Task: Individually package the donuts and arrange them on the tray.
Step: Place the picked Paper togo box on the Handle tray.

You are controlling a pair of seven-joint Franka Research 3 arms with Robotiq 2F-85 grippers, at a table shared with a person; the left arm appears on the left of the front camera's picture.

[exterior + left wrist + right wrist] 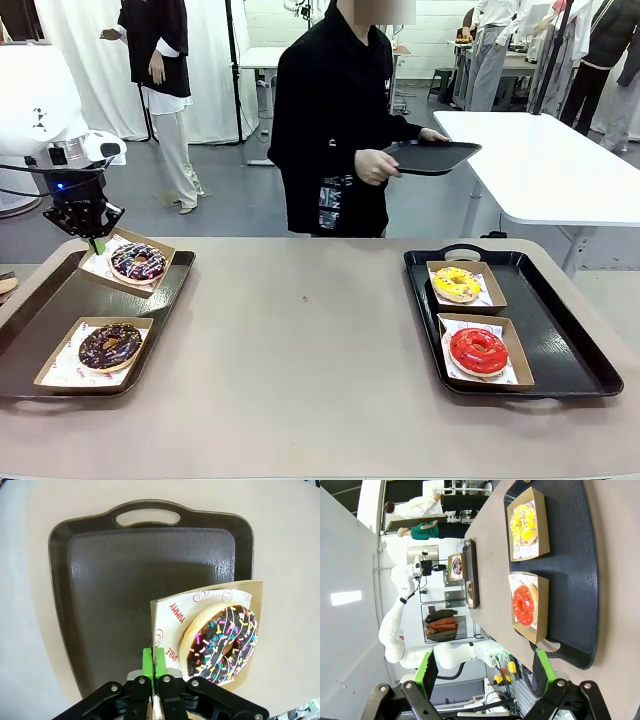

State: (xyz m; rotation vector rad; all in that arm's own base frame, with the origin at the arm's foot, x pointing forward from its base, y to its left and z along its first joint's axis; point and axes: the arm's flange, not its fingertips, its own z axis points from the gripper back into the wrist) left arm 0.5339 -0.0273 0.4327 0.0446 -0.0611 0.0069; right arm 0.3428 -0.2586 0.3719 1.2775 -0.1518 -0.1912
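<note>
My left gripper (97,243) (154,661) is shut on the edge of a brown paper tray (128,262) (167,615) that carries the sprinkled donut (138,262) (222,642), tilted and lifted over the far end of the left black tray (60,300) (145,570). The chocolate donut (110,345) lies in its paper tray on that same tray, nearer me. On the right black tray (560,340) (580,580) rest the yellow donut (456,283) (524,524) and the red donut (478,350) (525,605), each in a paper tray. My right gripper (485,670) stands open, off to the side of that tray.
A person stands across the table holding another black tray (432,156) in both hands. A white table (560,170) stands at the back right. The tan tabletop (300,340) between the two trays is bare.
</note>
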